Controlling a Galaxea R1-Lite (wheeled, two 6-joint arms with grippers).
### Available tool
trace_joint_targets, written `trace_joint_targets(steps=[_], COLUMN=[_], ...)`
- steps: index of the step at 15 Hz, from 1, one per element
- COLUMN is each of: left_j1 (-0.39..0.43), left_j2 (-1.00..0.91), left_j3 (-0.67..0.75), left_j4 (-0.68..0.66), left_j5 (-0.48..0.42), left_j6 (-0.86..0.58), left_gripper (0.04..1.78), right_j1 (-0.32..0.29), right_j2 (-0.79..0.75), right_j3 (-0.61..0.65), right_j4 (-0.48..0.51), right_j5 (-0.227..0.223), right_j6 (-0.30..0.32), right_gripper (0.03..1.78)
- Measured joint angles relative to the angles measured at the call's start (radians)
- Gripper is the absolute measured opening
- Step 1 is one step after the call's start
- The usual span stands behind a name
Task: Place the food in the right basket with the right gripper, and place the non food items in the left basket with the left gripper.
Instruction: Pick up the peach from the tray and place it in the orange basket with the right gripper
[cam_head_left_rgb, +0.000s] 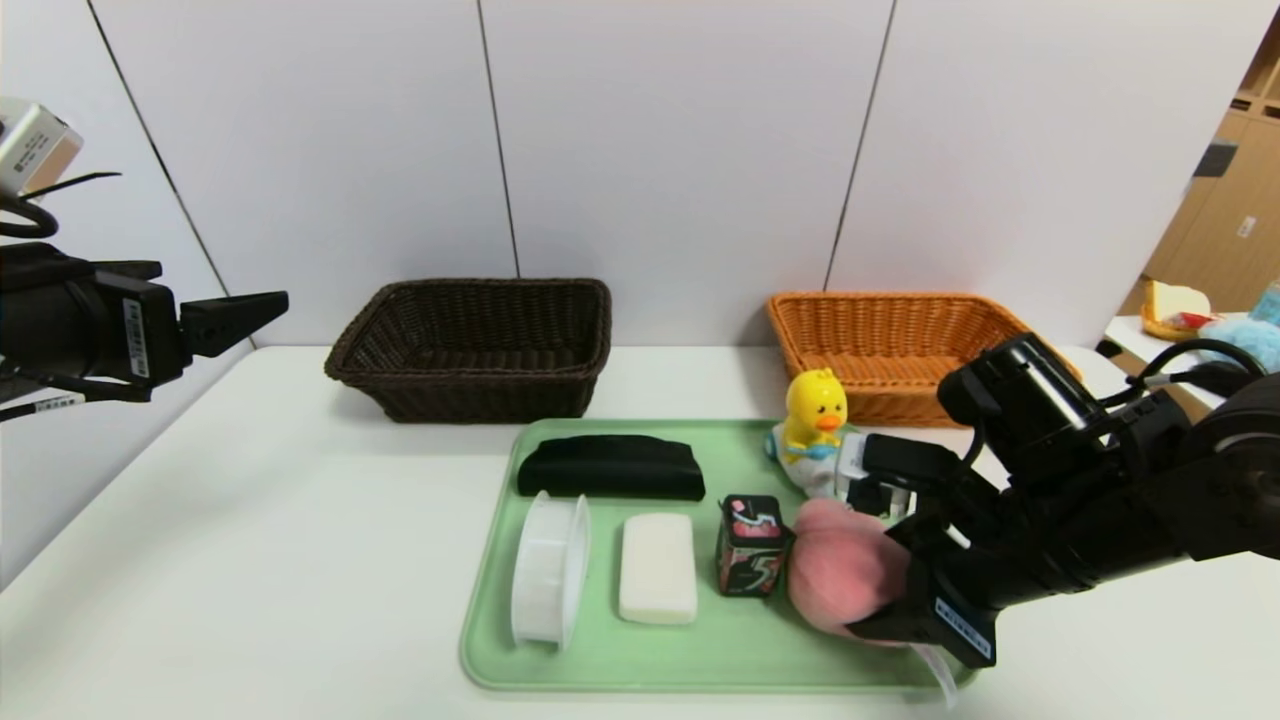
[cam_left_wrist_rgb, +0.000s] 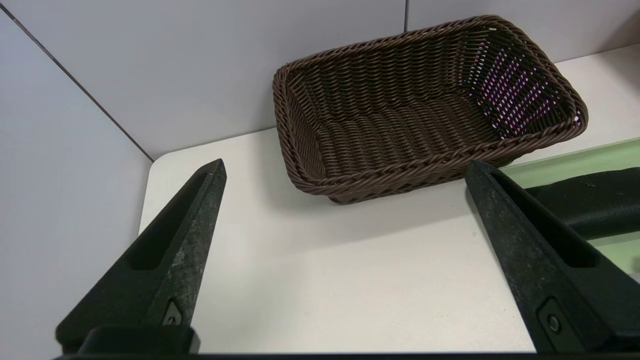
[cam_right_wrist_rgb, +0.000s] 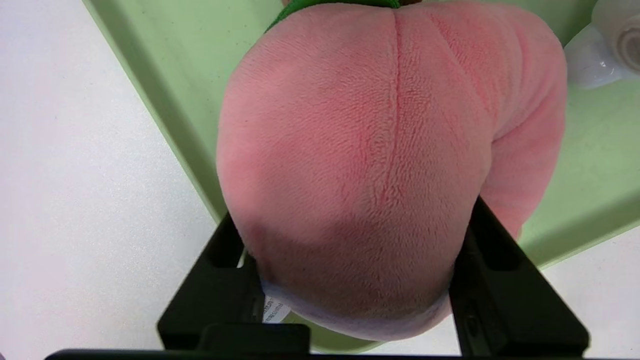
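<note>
Two baskets stand on the table: one dark brown (cam_head_left_rgb: 475, 345), one orange (cam_head_left_rgb: 890, 340). One green tray (cam_head_left_rgb: 600, 660) carries six things (two food, four not): one plush peach (cam_head_left_rgb: 840, 580), one black canister (cam_head_left_rgb: 750, 545), one duck toy (cam_head_left_rgb: 815, 415), one round white container (cam_head_left_rgb: 548, 570), one white bar (cam_head_left_rgb: 657, 567), one black pouch (cam_head_left_rgb: 610, 467).

We see the pink plush peach (cam_head_left_rgb: 840, 570) on the green tray's (cam_head_left_rgb: 620, 670) right end, beside the upright black canister (cam_head_left_rgb: 750, 545).
</note>
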Motion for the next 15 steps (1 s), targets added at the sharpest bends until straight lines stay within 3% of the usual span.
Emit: trace_joint_targets(steps=[2, 8, 10, 12, 13, 15], left_j1=[0.0, 0.0, 0.0, 0.0, 0.0, 0.0], left_j2=[-0.003, -0.012, -0.018, -0.024, -0.025, -0.028], left_j3=[0.001, 0.024, 0.032, 0.037, 0.039, 0.04], left_j4=[0.0, 0.0, 0.0, 0.0, 0.0, 0.001], left_j5=[0.0, -0.006, -0.007, -0.008, -0.009, -0.011], left_j6=[0.0, -0.007, -0.009, -0.01, -0.01, -0.01], left_gripper=[1.69, 1.69, 1.69, 1.69, 1.69, 1.69], right_j1=[0.0, 0.011, 0.009, 0.002, -0.02, -0.126], right_j2=[-0.018, -0.228, -0.326, -0.405, -0.427, -0.436], right_j3=[0.007, -0.008, -0.025, -0.071, -0.094, -0.131], right_j4=[0.005, 0.013, 0.001, -0.036, -0.063, -0.121], right_j5=[0.001, 0.01, 0.018, 0.017, 0.015, 0.015], right_j6=[0.0, 0.016, 0.074, 0.186, 0.241, 0.302], right_gripper=[0.81, 0.71, 0.71, 0.71, 0.71, 0.71])
